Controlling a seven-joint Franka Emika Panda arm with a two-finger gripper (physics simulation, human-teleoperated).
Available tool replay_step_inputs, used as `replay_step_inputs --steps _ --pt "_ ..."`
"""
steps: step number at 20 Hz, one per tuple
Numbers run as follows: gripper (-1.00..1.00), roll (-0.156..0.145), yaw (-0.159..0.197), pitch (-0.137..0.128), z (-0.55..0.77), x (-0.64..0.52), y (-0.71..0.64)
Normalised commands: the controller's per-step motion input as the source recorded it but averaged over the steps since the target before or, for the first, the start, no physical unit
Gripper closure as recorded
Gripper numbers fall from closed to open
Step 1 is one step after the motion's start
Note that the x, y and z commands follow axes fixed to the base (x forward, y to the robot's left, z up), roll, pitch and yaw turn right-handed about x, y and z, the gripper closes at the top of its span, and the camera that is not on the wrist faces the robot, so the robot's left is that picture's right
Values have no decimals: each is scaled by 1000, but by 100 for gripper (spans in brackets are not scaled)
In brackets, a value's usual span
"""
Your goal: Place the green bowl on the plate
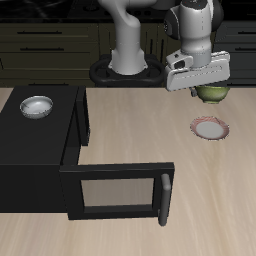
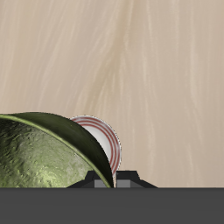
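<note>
Because the plate [image 1: 210,128] lies nearer the table's front edge, the gripper [image 1: 209,92], clamped on the green bowl [image 1: 211,95], holds it aloft, short of it.

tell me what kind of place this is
Likely a simulated kitchen: a wooden table with a black microwave, door open, a plate, and dark cabinets behind the robot.

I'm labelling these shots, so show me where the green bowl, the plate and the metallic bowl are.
green bowl [image 2: 39,153]: wrist view, mottled inside.
plate [image 1: 210,129]: exterior view, white centre.
white-grey metallic bowl [image 1: 36,105]: exterior view, its middle, on the black microwave.
</note>
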Motion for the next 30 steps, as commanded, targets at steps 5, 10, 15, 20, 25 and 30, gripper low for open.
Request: replay_step_inputs --steps 5,10,15,20,25,30 --pt "100 27 -8 -15 38 -307 335" --pt "100 35 3 5 -23 -212 276" --pt "100 -1 -4 -2 2 -106 87" --pt "100 -24 12 -31 21 21 -52" --pt "100 -36 27 31 -249 93 48" --pt "100 -13 -4 49 -148 105 -24"
